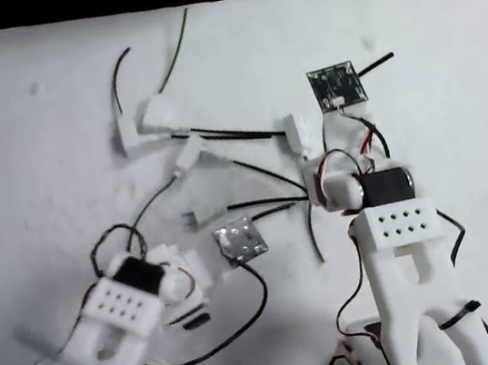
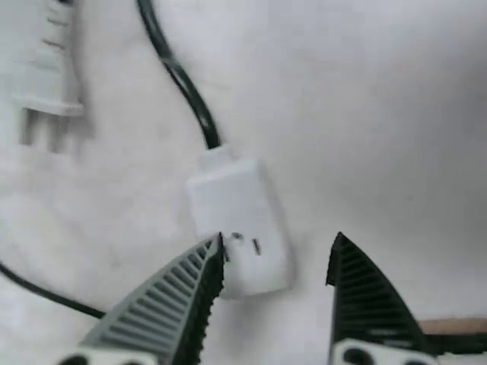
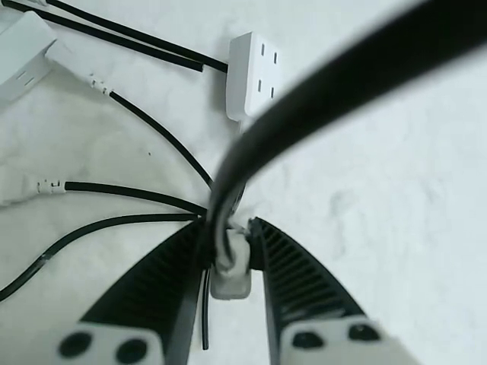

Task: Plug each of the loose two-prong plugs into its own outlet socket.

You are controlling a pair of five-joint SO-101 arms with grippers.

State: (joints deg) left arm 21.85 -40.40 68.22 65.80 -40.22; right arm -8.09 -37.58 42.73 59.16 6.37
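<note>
We see the white counter (image 1: 36,204) brightly, evenly lit from overhead, close to washed out. Shadows beneath the black cords (image 1: 237,134) are soft and short. A small metal square (image 1: 237,241) catches glare; the room beyond lies dark.

White plug (image 2: 46,68) loose, white socket (image 2: 240,228) lying flat

A loose plug (image 2: 46,76) lies near the socket (image 2: 240,228).
</note>
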